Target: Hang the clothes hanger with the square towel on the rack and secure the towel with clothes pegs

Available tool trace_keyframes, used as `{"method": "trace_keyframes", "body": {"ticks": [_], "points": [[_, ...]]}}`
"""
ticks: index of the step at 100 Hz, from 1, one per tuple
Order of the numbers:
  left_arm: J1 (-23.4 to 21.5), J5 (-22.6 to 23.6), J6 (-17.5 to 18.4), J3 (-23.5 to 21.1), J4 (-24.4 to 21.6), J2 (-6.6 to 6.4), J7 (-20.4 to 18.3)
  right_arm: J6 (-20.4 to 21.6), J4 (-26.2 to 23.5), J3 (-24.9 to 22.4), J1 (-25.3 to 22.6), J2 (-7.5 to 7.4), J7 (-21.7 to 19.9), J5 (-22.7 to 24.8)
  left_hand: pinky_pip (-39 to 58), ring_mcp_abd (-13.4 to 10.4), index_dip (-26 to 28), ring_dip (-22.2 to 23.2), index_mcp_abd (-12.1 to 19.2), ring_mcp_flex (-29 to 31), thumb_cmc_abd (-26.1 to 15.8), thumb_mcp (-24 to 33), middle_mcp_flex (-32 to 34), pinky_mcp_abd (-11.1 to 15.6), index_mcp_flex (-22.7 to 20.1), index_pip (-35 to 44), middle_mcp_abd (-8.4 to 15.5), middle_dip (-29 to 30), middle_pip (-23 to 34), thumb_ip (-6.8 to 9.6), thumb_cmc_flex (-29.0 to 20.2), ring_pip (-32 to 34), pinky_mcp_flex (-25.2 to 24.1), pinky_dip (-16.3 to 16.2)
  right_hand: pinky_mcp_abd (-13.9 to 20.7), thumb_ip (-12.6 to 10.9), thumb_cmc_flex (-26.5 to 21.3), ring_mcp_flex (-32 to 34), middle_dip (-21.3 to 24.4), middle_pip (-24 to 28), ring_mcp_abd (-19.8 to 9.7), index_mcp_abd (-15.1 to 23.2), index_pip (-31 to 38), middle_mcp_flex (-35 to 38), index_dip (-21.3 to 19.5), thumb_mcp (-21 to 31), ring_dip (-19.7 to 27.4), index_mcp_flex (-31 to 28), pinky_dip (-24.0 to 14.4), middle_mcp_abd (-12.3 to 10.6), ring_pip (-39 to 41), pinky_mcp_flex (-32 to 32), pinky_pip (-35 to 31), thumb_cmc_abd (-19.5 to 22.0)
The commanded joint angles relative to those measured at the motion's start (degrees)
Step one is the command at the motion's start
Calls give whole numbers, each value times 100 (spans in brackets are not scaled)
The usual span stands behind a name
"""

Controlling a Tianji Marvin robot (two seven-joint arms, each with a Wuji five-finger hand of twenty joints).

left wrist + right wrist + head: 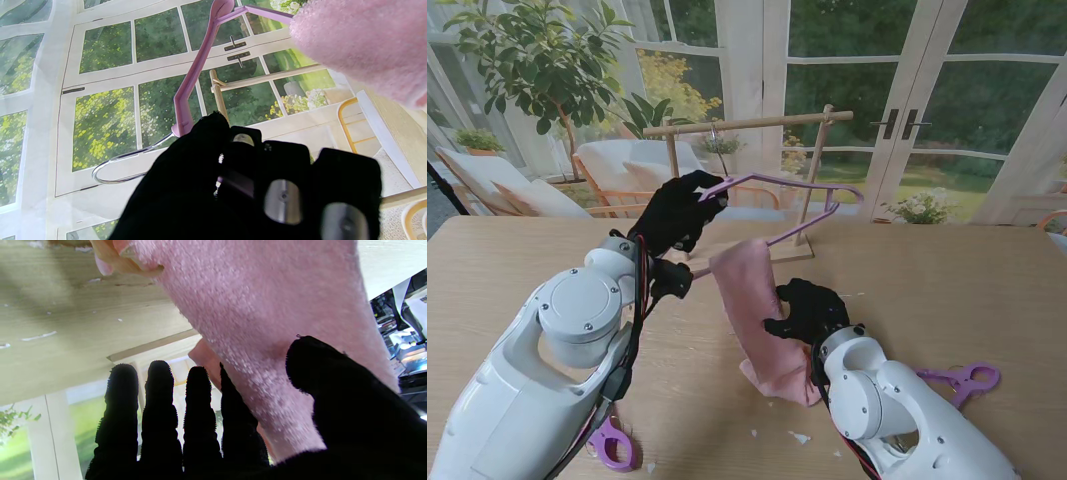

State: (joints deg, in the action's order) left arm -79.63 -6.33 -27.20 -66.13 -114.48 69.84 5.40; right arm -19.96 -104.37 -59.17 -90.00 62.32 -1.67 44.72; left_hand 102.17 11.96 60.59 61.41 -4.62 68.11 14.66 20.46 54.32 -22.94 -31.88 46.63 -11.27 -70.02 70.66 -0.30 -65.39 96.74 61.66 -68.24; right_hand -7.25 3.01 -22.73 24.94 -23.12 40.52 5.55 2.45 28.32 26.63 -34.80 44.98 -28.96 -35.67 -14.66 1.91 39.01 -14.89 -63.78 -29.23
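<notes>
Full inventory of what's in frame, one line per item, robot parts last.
clothes hanger: 1, purple with metal hook, held up off the table in front of the rack
square towel: 1, pink, draped over the hanger's lower bar, bottom end on the table
rack: 1, light wood, far side of the table
clothes pegs: 2, purple, on the table nearest me, one left, one right
table: 1, light wood
left robot hand: black, shut on the hanger near its hook
right robot hand: black, thumb and fingers around the towel
</notes>
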Motion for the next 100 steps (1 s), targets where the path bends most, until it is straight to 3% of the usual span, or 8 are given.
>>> {"method": "trace_keyframes", "body": {"ticks": [1, 7, 13, 21, 32, 43, 66, 100], "points": [[27, -35, -16, 12, -54, 47, -53, -21, 59, 20, -24, 72, -29, -55, 1781, 78, 822, -61, 58, 425, -665, 60, 45, 427, -616, 1519, 82, -36, 249, 323, -521, 544, 94, -299, -28, 313, -356, 125, -81, 134, -45, 550, 611, 156, -85, 121, -68, -433, -2926, -76, 131, -39, -35, -90], [37, -48, -14, 24, -30, 50, -51, 24, 88, 21, -18, 89, 33, -138, 1781, 78, 822, -61, 58, 425, -660, 60, 45, 427, -612, 1516, 82, -37, 249, 323, -524, 544, 94, -299, -12, 535, -892, 262, -112, 144, -67, 1361, 2041, 385, 545, 81, -67, -594, -2913, -162, 191, -82, -88, -308], [50, -44, -9, 37, 2, 51, -55, 98, 99, 14, -38, 123, 184, -229, 1781, 78, 824, -61, 67, 425, -660, 59, 45, 428, -604, 1514, 82, -37, 249, 322, -521, 544, 94, -298, -1, 536, -1142, 450, -113, 174, -75, 1685, 2388, 695, 424, 215, -77, -1080, -2914, -204, 252, -149, -124, -205], [62, -34, -1, 50, 44, 52, -55, 209, 27, -34, -116, 154, 334, -301, 1781, 78, 825, -61, 65, 425, -662, 59, 45, 426, -606, 1515, 82, -37, 249, 322, -520, 544, 93, -298, -25, 538, -1260, 809, -61, 59, -20, 1722, 2450, 1093, 31, 225, -56, -952, -2877, -181, 315, -305, -199, 72], [84, 10, 16, 63, 127, 54, -51, 384, -187, -138, -293, 202, 552, -451, 1781, 78, 825, -61, 69, 425, -666, 59, 45, 427, -607, 1515, 82, -37, 249, 322, -519, 544, 94, -297, -106, 432, -1512, 1401, -20, -4, 86, 1482, 2364, 1678, -769, 79, -74, -651, -2817, -76, 502, -643, -479, 458], [126, 80, 30, 102, 246, 73, 6, 597, -470, -242, -500, 232, 726, -530, 1781, 78, 825, -61, 66, 425, -662, 56, 39, 422, -601, 1514, 82, -37, 245, 321, -523, 544, 93, -296, -136, 287, -1628, 1810, -230, 404, 77, 1081, 2505, 2129, -1187, 127, -240, -385, -2848, -96, 958, -937, -889, 617], [196, 191, 38, 170, 429, 79, 12, 901, -873, -281, -690, 291, 1129, -450, 1781, 78, 825, -61, 65, 425, -669, 51, 39, 419, -610, 1520, 82, -37, 244, 315, -529, 544, 93, -297, -94, 178, -1643, 1860, -609, 1041, 40, 503, 2772, 2050, -1447, 267, -467, -140, -2833, -21, 1545, -1070, -1319, 703], [235, 119, 46, 224, 441, 113, 81, 832, -934, -106, -396, 300, 1115, -342, 1781, 78, 821, -61, 63, 425, -679, 34, 31, 412, -599, 1516, 70, -39, 238, 308, -536, 544, 92, -295, -80, 202, -1620, 1920, -660, 1221, 49, 396, 2847, 2061, -1404, 267, -534, -136, -2841, 52, 1758, -1183, -1534, 691]]}}
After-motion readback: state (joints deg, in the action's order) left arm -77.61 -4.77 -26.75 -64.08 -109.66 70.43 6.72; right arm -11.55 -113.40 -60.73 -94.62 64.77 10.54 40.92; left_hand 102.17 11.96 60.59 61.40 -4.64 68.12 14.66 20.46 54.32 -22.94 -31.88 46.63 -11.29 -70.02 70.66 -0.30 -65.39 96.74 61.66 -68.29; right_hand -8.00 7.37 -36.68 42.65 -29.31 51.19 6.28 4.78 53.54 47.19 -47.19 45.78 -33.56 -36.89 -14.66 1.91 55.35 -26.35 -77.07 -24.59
